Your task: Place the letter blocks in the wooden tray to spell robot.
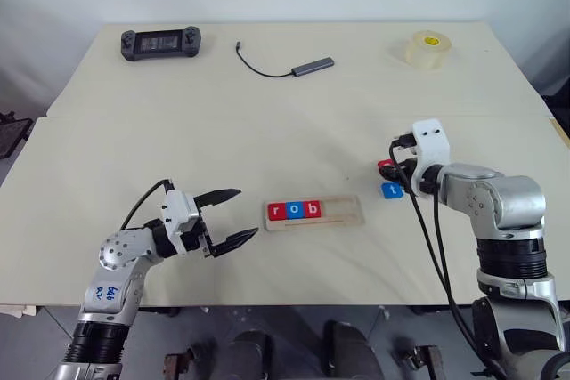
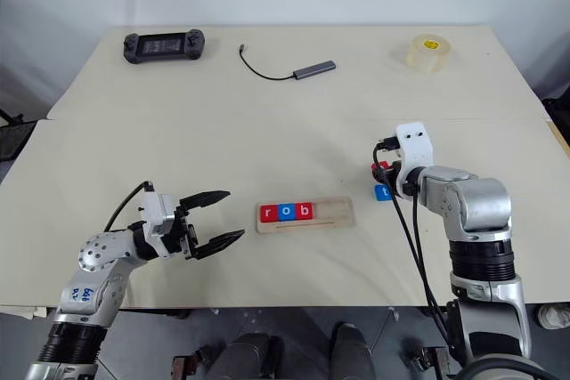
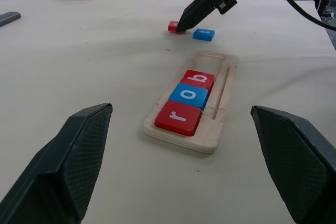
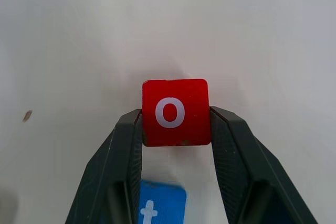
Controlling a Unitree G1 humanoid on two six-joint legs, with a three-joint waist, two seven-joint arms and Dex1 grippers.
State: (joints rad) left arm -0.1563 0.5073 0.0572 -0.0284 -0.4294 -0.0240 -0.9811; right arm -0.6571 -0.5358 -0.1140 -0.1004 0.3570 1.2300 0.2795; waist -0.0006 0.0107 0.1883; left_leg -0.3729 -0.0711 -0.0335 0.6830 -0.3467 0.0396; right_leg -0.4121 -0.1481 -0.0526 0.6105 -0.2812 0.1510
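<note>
The wooden tray lies at the middle of the near table. Its left part holds a red r, a blue o and a red b; its right part is bare. To the right of the tray, a red o block rests on the table with my right gripper shut on its two sides. A blue t block lies just nearer to me, under the fingers. My left gripper hovers open and holds nothing, left of the tray and pointing at it.
On the far table lie a black game controller, a grey hub with a black cable and a roll of clear tape. A seam runs between the two tables. Black cables hang from my right wrist.
</note>
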